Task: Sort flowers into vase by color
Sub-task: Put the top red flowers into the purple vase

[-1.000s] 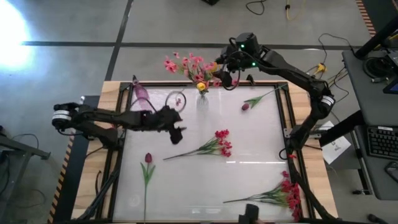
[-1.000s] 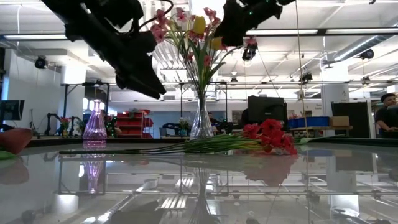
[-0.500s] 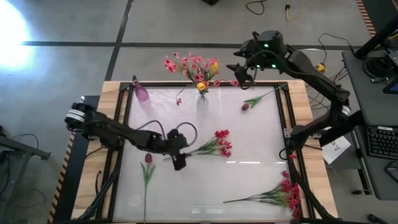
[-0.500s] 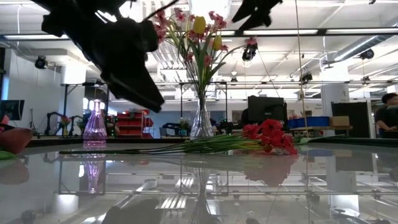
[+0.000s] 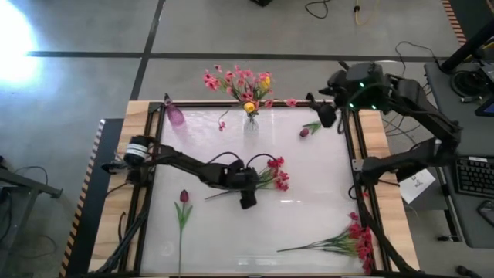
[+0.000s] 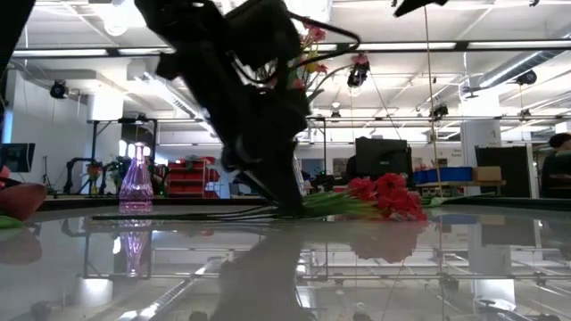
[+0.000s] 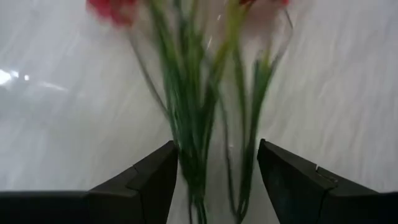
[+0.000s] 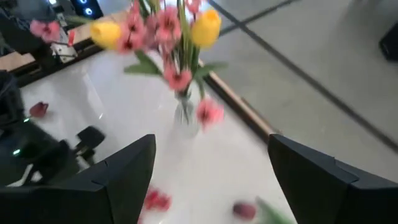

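Partly, left hand [image 5: 247, 200] hides red spray's [image 5: 275, 176] stems.

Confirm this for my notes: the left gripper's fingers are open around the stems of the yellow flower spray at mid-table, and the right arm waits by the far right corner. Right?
Not quite. The spray between the left gripper's open fingers has red blossoms, not yellow; the high view shows it. The rest holds: the right gripper waits near the far right corner.

A robotics lab: open hall with ceiling strip lights [image 6: 500, 45], shelving, monitors [image 6: 382, 155], floor cables [image 5: 320, 9].
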You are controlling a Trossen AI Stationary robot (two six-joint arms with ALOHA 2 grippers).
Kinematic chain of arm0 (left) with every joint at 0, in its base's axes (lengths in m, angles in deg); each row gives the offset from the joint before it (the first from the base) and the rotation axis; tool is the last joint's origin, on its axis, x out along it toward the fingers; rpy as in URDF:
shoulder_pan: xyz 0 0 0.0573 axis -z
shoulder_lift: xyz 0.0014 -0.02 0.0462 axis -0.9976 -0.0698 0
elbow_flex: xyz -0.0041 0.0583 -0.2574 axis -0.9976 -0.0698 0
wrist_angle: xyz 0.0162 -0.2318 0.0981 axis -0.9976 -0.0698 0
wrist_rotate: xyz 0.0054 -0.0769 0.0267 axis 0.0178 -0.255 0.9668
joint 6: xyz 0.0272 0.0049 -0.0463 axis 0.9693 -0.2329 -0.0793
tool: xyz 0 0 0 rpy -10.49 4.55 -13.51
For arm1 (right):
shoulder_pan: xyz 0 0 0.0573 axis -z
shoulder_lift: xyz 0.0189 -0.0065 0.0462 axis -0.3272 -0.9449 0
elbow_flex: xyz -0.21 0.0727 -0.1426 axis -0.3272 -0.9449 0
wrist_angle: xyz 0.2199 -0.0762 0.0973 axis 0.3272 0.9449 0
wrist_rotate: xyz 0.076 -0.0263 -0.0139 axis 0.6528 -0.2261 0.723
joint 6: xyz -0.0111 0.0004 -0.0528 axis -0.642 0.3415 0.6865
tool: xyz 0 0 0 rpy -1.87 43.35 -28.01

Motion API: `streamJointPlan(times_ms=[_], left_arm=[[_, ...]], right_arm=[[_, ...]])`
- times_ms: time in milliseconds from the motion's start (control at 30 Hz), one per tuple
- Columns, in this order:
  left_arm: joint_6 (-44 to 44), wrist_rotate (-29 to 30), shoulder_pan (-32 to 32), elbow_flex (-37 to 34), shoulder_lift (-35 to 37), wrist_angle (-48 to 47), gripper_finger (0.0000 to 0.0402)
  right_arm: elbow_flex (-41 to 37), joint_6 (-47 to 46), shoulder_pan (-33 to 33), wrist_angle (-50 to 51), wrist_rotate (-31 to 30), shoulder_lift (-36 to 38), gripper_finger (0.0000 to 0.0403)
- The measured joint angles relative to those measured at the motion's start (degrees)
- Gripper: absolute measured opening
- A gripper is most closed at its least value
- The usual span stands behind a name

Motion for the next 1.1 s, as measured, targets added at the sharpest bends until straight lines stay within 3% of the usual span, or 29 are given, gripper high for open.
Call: streamJointPlan(times_ms=[100, 200, 333, 467, 600, 767, 967, 1100], left_arm=[[3.69, -0.67, -0.68, 3.17, -2.36, -1.48, 0.0206], [6.64, -5.85, -2.02, 7.76, -5.13, -7.48, 0.019], [8.39, -10.15, -3.49, 15.05, -9.49, -16.99, 0.0129], [16.24, -10.78, -3.61, 18.82, -10.88, -19.64, 0.0029], [21.24, -6.37, -3.79, 16.78, -7.82, -17.69, 0.0014], [25.33, -7.74, -4.01, 5.36, 5.18, -10.42, 0.0002], [22.75, -9.32, -4.17, -12.45, 29.38, -2.14, 0.0], [21.09, -5.94, -4.39, -21.82, 46.91, -0.74, 0.0]], right_arm=[[-0.09, -4.09, -2.25, 4.59, -0.54, 1.38, 0.0297], [-0.27, -7.19, -3.81, 7.76, -0.77, 2.31, 0.0293], [-0.35, -8.03, -5.23, 8.47, -0.79, 2.87, 0.0287], [-0.37, -6.3, -5.64, 8.47, -0.75, 3.05, 0.0278], [-0.37, -4.17, -5.64, 8.47, -0.25, 3.69, 0.0268], [-0.37, -0.41, -5.64, 8.24, -0.09, 4.27, 0.0256], [-0.41, 2.59, -5.64, 5.14, 0.33, 4.22, 0.0245], [-0.9, 4.19, -5.64, 1.04, 0.32, 3.85, 0.0246]])
